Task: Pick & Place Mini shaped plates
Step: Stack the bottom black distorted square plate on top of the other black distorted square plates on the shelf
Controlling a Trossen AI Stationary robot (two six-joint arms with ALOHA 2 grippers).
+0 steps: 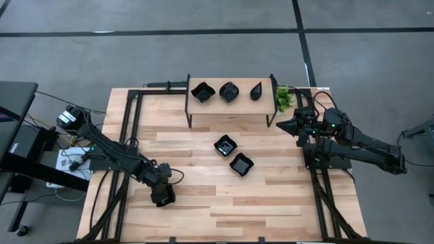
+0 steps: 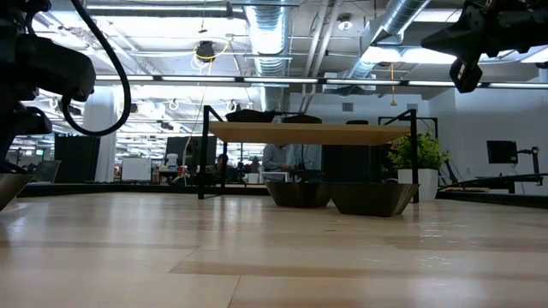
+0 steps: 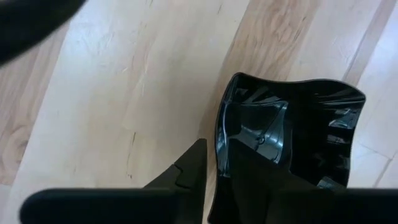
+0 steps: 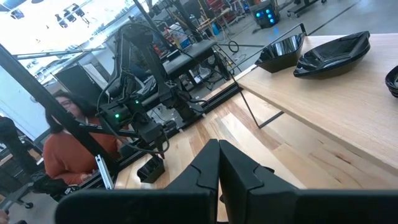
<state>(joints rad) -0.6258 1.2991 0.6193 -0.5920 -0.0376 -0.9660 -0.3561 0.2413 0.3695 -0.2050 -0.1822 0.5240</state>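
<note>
A glossy black wavy-edged square mini plate (image 3: pixel 298 124) lies on the table at the near left. My left gripper (image 3: pixel 214 149) points down over it (image 1: pixel 164 198), nearly shut, with its fingers on either side of the plate's rim. Two more mini plates (image 1: pixel 225 145) (image 1: pixel 241 163) rest on their bases mid-table. Three others (image 1: pixel 202 92) (image 1: pixel 229 91) (image 1: pixel 256 91) sit on the wooden shelf (image 1: pixel 230 108) at the far side. My right gripper (image 4: pixel 219 155) is shut and empty, held level above the table's right side (image 1: pixel 281 125). My left gripper comes from above, with one finger (image 3: pixel 255 180) inside the plate's bowl and the other finger (image 3: pixel 193 171) outside the rim (image 3: pixel 219 134). A thin strip of table shows between the outer finger and the rim. I cannot tell whether the inner finger touches. The plate rests on the table.
A small green plant (image 1: pixel 283 98) stands at the shelf's right end. The shelf's black legs (image 2: pixel 204 154) reach the tabletop. A black frame runs along the table's edges (image 1: pixel 129 135). A person in an orange top (image 4: pixel 68 149) sits beyond the table.
</note>
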